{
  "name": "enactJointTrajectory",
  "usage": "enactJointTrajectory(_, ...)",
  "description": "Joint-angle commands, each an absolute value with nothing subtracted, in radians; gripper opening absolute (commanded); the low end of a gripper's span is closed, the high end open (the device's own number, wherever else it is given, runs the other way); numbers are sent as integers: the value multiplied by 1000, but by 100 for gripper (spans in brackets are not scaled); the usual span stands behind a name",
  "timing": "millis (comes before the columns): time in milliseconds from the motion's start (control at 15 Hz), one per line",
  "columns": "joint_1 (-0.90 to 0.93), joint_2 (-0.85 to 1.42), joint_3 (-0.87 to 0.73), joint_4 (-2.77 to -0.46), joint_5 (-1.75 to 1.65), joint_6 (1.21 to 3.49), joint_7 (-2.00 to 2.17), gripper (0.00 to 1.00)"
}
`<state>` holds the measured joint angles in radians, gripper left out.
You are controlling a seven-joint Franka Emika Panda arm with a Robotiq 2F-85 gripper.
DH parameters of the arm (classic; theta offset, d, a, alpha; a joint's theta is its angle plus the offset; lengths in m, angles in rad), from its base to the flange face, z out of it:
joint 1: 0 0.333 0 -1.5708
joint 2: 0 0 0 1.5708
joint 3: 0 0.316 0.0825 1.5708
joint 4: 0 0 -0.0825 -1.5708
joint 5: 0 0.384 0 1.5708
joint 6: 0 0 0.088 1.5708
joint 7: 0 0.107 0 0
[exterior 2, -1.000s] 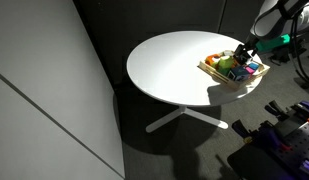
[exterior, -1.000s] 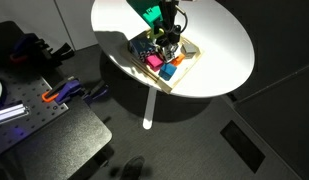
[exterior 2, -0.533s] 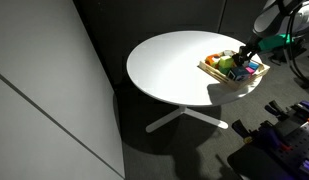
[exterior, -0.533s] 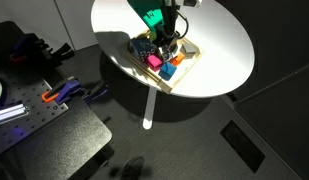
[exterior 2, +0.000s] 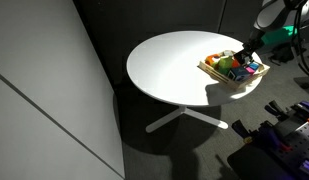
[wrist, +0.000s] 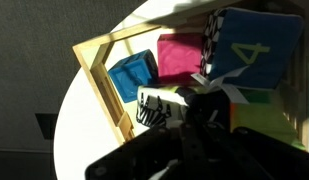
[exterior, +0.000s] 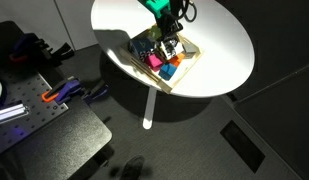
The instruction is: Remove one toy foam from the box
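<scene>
The box (exterior: 183, 76) (exterior 2: 218, 74) is a shallow tan wooden tray on the round white table, full of coloured foam blocks. My gripper (exterior: 170, 38) (exterior 2: 244, 58) reaches down into it. In the wrist view the box rim (wrist: 97, 78) frames a blue block (wrist: 132, 77), a pink block (wrist: 179, 55), a blue block marked 4 (wrist: 259, 48) and a white block with black markings (wrist: 157, 108). My gripper (wrist: 207, 113) is shut, its dark fingers pinching a black toy foam (wrist: 216, 100) with white marks. Shadow hides much of the toy foam.
The round white table (exterior: 226, 45) (exterior 2: 169, 65) stands on a white pedestal (exterior: 148, 108). A dark workbench with an orange clamp (exterior: 54, 95) lies beside it. Dark equipment (exterior 2: 284, 130) sits on the floor near the table. A grey wall panel (exterior 2: 44, 90) fills one side.
The jaws have gone from wide open to shut inside the box. The arm has shifted slightly above the blocks; one block has been raised and tilted, the others lie about as before.
</scene>
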<state>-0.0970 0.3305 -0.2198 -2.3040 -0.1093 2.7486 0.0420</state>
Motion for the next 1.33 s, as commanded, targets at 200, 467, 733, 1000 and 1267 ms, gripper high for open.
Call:
enactJointTrajectory(200, -50, 224, -223, -2317, -188, 2655, 98, 3)
enactJointTrajectory(467, -28, 167, -177, -2305, -183, 2567, 92, 3)
enactJointTrajectory(733, -11, 145, -105, -2275, -144, 2506, 74, 3)
enactJointTrajectory(1000, 0, 184, -44, -2224, -96, 2522, 60, 3)
enactJointTrajectory(1267, 20, 235, -23, -2186, -112, 2534, 89, 4)
